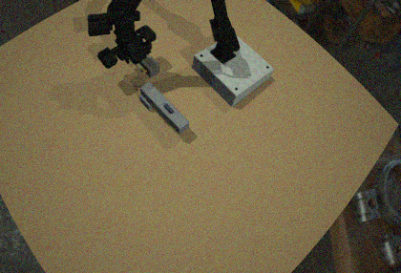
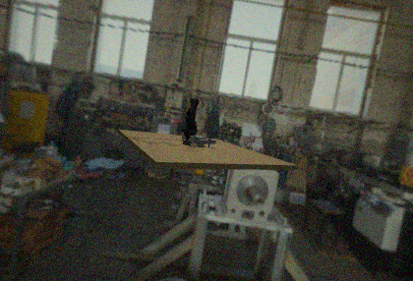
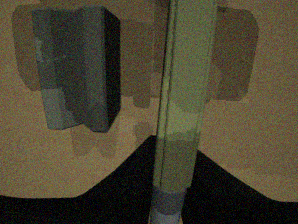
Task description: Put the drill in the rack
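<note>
My gripper (image 1: 137,60) (image 3: 164,143) is shut on the drill, a long pale green bar (image 3: 187,75) that runs up the wrist view between the dark fingers and out at its top edge. In the top view the drill is mostly hidden by the gripper. The rack, a grey grooved block (image 1: 151,67) (image 3: 92,65), stands on the table just beside the gripper, left of the drill in the wrist view. The long grey holder (image 1: 155,96), with a small dark key (image 1: 168,108) on top, lies nearer the camera, apart from the gripper. How far down the key sits cannot be told.
A white box (image 1: 253,63) with dark dots at its corners stands under the arm's base, right of the holder. The wooden table (image 1: 191,200) (image 2: 221,156) carries everything. Shadows of the arm and gripper fall around the rack and holder. The exterior view shows the arm (image 2: 191,123) very small.
</note>
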Available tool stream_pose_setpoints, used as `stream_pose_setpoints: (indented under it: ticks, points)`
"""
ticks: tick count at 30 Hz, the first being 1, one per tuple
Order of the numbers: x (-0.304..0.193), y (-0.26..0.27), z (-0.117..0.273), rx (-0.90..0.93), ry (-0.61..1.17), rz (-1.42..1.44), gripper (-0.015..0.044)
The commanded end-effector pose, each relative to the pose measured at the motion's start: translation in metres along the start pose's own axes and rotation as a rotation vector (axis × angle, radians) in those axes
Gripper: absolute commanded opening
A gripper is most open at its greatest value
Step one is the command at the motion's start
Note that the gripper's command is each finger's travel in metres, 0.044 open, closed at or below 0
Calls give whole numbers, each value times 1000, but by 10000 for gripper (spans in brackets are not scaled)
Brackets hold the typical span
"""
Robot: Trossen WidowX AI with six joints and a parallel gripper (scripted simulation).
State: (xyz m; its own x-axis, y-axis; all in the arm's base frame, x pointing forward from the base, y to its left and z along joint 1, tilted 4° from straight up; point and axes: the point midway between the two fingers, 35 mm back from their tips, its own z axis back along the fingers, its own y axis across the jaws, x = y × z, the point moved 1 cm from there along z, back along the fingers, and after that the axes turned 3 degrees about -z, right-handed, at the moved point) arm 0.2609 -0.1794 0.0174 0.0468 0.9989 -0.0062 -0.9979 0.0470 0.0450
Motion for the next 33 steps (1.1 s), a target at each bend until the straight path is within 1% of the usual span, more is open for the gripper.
stream_pose_setpoints:
  ticks: [1, 23, 33]
  points:
    - [-2, 7, 2, -7, 8, 1, 0]
    - [-11, 45, 4, -3, 9, 1, 0]
    - [-16, 54, 6, -2, 9, 1, 0]
